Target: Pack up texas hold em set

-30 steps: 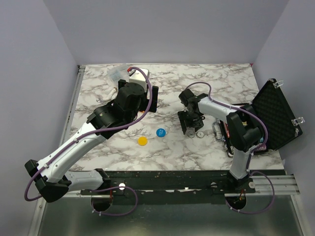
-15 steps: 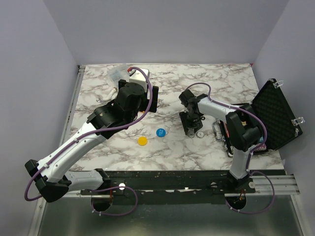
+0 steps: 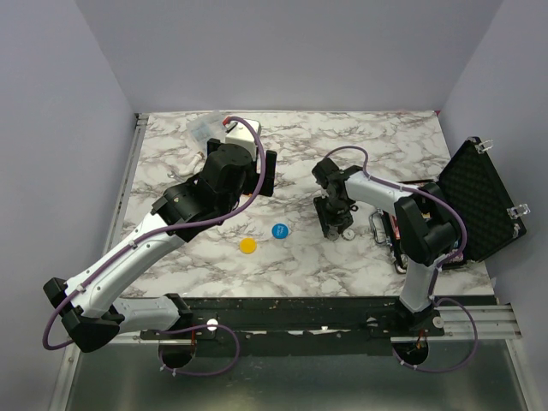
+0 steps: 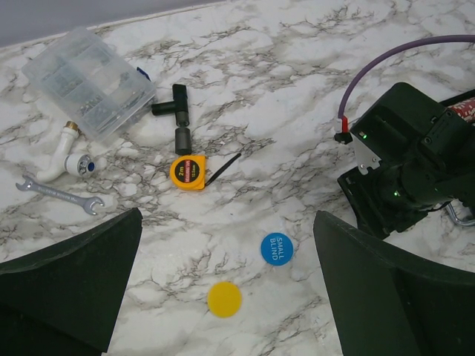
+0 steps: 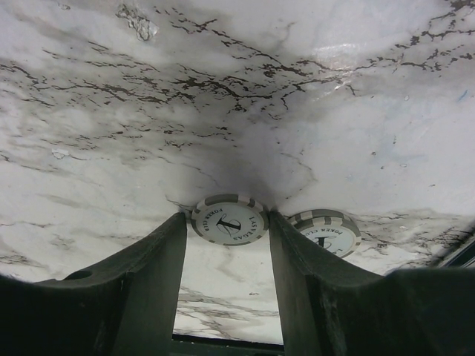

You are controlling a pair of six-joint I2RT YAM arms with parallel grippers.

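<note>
The black briefcase [image 3: 475, 201] stands open at the right edge of the table, its foam lid raised. My right gripper [image 3: 332, 229] points down at the marble, and its fingers [image 5: 148, 259] press both sides of a white poker chip [image 5: 228, 219]. A second white chip [image 5: 324, 231] lies just right of it and also shows in the top view [image 3: 349, 233]. A blue "small blind" disc [image 4: 276, 248] and a yellow disc [image 4: 223, 299] lie mid-table. My left gripper [image 4: 230, 297] hangs open and empty high above them. The red triangle is out of view.
A yellow tape measure [image 4: 188, 172], a clear compartment box [image 4: 89, 81], a wrench [image 4: 59, 194], a black pipe fitting [image 4: 178, 119] and a white pipe fitting [image 4: 63, 152] lie at the far left. The right arm [image 4: 415, 163] stands beside the blue disc.
My right gripper's fingers have closed in from a wide spread onto the white chip. The left arm has not moved.
</note>
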